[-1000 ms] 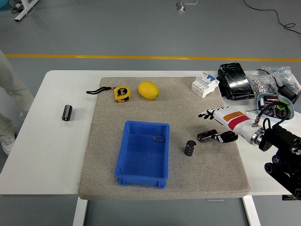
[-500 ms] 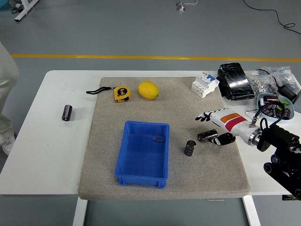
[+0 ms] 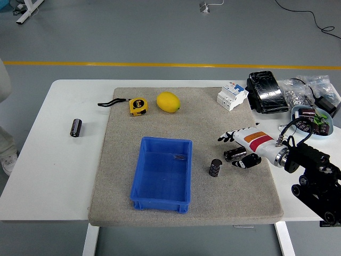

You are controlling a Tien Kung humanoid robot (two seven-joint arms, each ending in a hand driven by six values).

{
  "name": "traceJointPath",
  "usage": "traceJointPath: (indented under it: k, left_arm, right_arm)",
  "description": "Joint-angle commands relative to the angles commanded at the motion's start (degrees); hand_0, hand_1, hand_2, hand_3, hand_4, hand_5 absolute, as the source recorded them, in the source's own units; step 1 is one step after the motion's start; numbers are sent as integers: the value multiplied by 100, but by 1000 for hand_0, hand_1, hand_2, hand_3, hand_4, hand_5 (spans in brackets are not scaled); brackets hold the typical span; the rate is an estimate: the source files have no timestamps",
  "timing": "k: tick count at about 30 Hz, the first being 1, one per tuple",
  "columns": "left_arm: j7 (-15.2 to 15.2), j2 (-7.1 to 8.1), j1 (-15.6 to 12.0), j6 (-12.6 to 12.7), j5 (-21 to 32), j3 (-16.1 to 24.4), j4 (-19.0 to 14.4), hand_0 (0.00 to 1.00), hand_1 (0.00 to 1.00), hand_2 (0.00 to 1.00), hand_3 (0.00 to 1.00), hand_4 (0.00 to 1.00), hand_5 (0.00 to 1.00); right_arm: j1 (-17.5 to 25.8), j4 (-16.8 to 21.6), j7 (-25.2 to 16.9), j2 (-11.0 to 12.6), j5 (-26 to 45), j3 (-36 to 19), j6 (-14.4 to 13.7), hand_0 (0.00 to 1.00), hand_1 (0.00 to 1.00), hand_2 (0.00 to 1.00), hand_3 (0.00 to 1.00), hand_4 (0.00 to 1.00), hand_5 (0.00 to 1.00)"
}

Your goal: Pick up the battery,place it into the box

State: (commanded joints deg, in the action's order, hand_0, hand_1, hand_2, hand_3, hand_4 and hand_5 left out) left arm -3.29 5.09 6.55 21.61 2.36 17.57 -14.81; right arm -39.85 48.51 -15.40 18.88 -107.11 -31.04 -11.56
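A dark cylindrical battery (image 3: 233, 154) lies on its side on the grey mat (image 3: 122, 181), right of centre. My right hand (image 3: 229, 151) comes in from the right and sits over it, open. Its fingers (image 3: 226, 137) are spread just beyond the battery and its thumb (image 3: 241, 162) is just in front of it. A second dark battery (image 3: 214, 167) stands upright a little to the left. A third battery (image 3: 76, 128) lies on the bare table at the far left. The blue box (image 3: 139, 176) sits on the mat's near centre with a small dark item (image 3: 179, 157) inside.
A yellow tape measure (image 3: 138, 105) and a lemon (image 3: 168, 102) lie at the mat's back. A white breaker (image 3: 232, 95), a black pack (image 3: 267, 92), bags of parts (image 3: 306, 90) and a bowl (image 3: 314, 118) crowd the back right. A person's leg (image 3: 5, 141) shows at the left edge.
My right hand has moved left and closed in around the lying battery. The person at the left edge has shifted further out of view.
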Motion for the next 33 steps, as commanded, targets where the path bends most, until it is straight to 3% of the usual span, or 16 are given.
traceJointPath:
  k: [1,2,7,8,13,14,19,20,25,26,33]
  left_arm:
    - [0,-2,6,0,2,-1,-1,764,762,747,635,705,616]
    - [2,-4,11,-1,-2,0,-2,764,761,750,635,705,614]
    - [16,-9,18,-3,-31,15,-5,764,761,750,635,705,614]
    - [20,-9,20,-3,-42,22,-5,764,761,747,636,704,612]
    - [38,-7,27,-7,-83,36,-12,764,761,747,636,704,612]
    - [41,-7,26,-8,-93,42,-11,764,761,746,636,705,612]
    - [53,-4,21,-11,-143,66,-9,764,761,746,636,705,612]
    - [57,-2,19,-11,-157,73,-9,764,761,745,636,704,612]
    - [58,-2,23,-8,-163,75,-11,764,761,745,636,704,612]
    - [58,-2,24,-8,-163,74,-11,764,757,743,637,705,612]
    - [69,-3,21,-10,-201,96,-12,764,757,742,636,705,612]
  right_arm:
    - [-12,-63,-8,-6,27,17,-2,686,643,677,730,914,84]
    - [-21,-123,-17,-13,50,29,-8,661,592,609,640,840,64]
    - [-31,-354,-68,-46,186,61,-23,661,592,609,640,840,64]
    - [-31,-391,-75,-54,206,65,-21,632,557,567,598,774,29]
    - [-10,-551,-108,-128,306,38,-38,632,557,567,598,774,29]
    - [-3,-571,-121,-147,322,32,-43,589,510,525,553,701,2]
    - [19,-573,-173,-189,403,61,-99,589,510,525,553,701,2]
    - [21,-574,-180,-197,420,67,-104,537,455,485,498,628,2]
    - [26,-596,-186,-227,491,104,-108,537,455,485,498,628,2]
    - [26,-603,-188,-231,497,111,-103,451,421,459,459,604,2]
    - [35,-603,-191,-236,528,137,-49,418,403,445,444,599,2]
